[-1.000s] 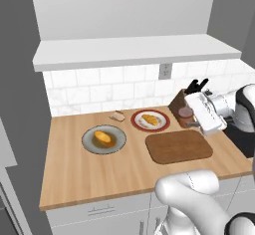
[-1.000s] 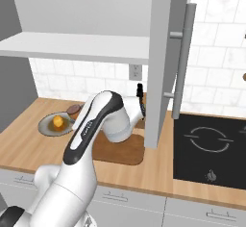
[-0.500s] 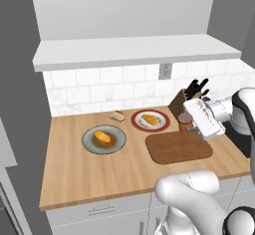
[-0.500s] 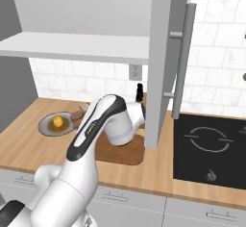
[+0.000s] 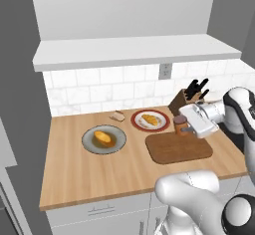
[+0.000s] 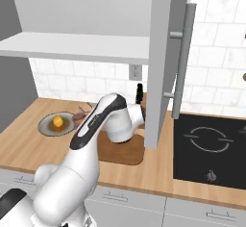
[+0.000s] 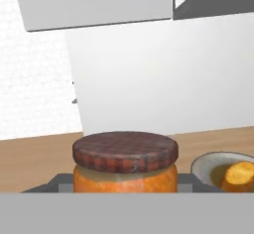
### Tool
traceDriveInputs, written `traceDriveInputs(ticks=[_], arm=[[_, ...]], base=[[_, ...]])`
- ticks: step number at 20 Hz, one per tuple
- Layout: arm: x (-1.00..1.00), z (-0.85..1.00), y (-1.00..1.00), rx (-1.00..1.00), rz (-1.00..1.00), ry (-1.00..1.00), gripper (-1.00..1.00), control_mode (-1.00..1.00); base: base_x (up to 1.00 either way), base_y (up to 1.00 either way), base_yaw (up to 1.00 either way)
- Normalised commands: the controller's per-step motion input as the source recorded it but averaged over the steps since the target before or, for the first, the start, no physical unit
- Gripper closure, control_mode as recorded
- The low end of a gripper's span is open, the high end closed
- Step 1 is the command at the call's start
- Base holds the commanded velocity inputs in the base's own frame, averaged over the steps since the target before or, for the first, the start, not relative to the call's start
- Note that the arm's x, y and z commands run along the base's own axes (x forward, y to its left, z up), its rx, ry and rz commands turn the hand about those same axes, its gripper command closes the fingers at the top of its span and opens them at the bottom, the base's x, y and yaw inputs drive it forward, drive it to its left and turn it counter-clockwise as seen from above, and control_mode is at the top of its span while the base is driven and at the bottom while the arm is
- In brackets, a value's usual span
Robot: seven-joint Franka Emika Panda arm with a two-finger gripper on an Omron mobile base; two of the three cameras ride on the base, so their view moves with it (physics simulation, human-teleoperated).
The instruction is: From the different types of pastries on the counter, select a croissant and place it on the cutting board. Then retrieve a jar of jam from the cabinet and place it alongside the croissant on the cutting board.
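My gripper (image 5: 182, 126) is shut on the jar of jam (image 5: 180, 125), orange-brown with a dark brown lid. The jar stays upright at the far edge of the cutting board (image 5: 178, 149); whether it touches the board I cannot tell. In the hand view the jar (image 7: 125, 164) sits between my fingertips. The golden croissant (image 5: 149, 119) lies on a red plate (image 5: 138, 124), left of the jar. A rounder orange bun (image 5: 103, 137) rests on a grey plate (image 5: 89, 143), and a small tan pastry (image 5: 117, 115) lies on the counter (image 5: 74, 174). The cabinet's shelf slab (image 5: 134, 50) runs overhead.
A knife block (image 5: 183, 98) stands close behind the jar by the tiled wall. In the right base view an open cabinet door (image 6: 163, 62) hangs right of my arm, a black cooktop (image 6: 211, 146) lies beyond it, and the board (image 6: 126, 155) shows under the arm.
The gripper has come down and slightly left with the jar, from beside the knife block to the board's far edge. The pastries and plates have not moved.
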Motion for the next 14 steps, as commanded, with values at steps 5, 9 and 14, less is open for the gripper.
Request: traceDriveInputs(ticks=[5, 9, 14], arm=[[0.19, -0.27, -0.07, 0.0, 0.0, 0.1, 1.0, -1.0], [0.09, -0.41, -0.13, 0.0, 0.01, 0.0, 1.0, -1.0], [0.22, -0.45, -0.04, 0.0, 0.0, -0.11, 1.0, -1.0]], base=[[0.0, 0.0, 0.0], [0.0, 0.0, 0.0], [0.0, 0.0, 0.0]])
